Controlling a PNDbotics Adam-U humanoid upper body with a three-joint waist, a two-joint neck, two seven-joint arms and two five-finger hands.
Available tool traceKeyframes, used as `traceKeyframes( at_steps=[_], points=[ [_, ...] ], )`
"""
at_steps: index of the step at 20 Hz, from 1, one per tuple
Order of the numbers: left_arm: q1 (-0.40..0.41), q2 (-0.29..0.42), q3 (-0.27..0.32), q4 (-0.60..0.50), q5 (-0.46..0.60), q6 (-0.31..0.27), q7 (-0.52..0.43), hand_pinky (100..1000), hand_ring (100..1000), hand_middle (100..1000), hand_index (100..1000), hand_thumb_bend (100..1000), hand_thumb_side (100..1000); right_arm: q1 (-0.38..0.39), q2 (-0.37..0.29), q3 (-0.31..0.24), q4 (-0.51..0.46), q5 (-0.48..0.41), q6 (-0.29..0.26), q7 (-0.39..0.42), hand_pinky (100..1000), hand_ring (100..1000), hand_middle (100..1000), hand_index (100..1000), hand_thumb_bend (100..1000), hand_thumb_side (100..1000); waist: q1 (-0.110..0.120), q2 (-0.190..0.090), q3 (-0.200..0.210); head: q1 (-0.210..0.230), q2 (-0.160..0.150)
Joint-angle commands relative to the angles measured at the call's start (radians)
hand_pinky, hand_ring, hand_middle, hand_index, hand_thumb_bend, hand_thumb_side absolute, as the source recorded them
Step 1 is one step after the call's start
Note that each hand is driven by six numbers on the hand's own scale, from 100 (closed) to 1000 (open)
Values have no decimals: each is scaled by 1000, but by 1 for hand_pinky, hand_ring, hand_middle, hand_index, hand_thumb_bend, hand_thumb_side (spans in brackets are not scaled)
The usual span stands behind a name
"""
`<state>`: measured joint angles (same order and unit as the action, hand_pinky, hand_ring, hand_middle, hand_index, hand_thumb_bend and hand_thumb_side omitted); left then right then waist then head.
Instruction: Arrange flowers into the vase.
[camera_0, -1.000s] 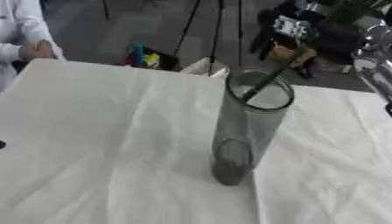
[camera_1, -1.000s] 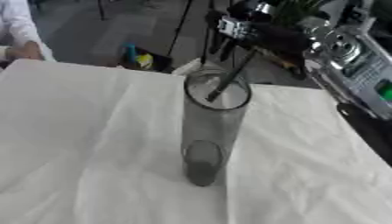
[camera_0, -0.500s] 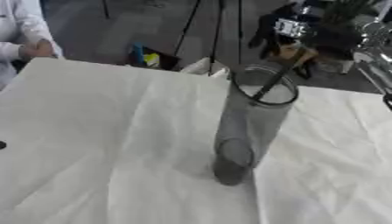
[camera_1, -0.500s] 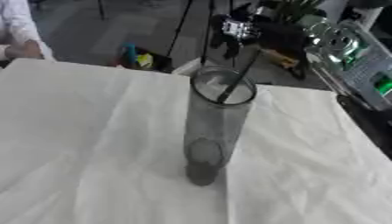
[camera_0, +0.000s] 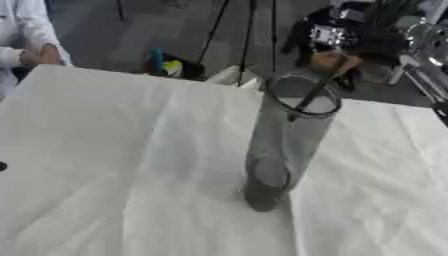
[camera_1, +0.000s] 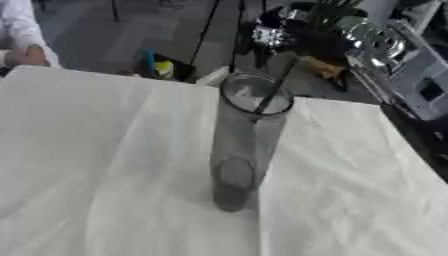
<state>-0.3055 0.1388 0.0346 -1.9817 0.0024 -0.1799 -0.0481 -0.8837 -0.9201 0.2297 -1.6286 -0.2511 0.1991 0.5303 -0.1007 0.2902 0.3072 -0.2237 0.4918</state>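
Right hand has lowered; stem seemingly stays in vase.

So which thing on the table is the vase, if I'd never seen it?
Look at the table with the white cloth. Near its middle stands the vase, a tall, clear, grey-tinted glass tube, upright, with a dark stem slanting into its open top from the right hand above the far edge. It is the only thing standing on the cloth.
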Motion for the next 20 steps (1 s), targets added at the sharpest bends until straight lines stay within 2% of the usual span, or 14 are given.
traceKeyframes(
  at_steps=[1,5,11,20],
  points=[
    [-5,9,-7,-18,-3,1,-3,538,687,704,895,100,1000,-30,-17,-10,-25,-29,6,17,689,829,396,673,100,808,-11,-14,-4,-2,0],
    [-4,10,-7,-18,-3,3,-4,538,687,705,895,100,1000,-41,-19,2,-77,-66,26,19,686,829,402,679,100,835,-10,-17,-8,-1,2],
    [-2,10,-7,-18,-1,7,-7,538,688,705,895,100,1000,-50,-16,10,-91,-83,49,16,686,829,404,684,100,842,-8,-22,-12,0,2],
    [-4,12,-6,-18,1,11,-9,537,688,706,895,100,1000,-57,-14,21,-87,-64,38,25,689,835,424,723,123,924,-12,-25,-18,-3,4]
  ],
)
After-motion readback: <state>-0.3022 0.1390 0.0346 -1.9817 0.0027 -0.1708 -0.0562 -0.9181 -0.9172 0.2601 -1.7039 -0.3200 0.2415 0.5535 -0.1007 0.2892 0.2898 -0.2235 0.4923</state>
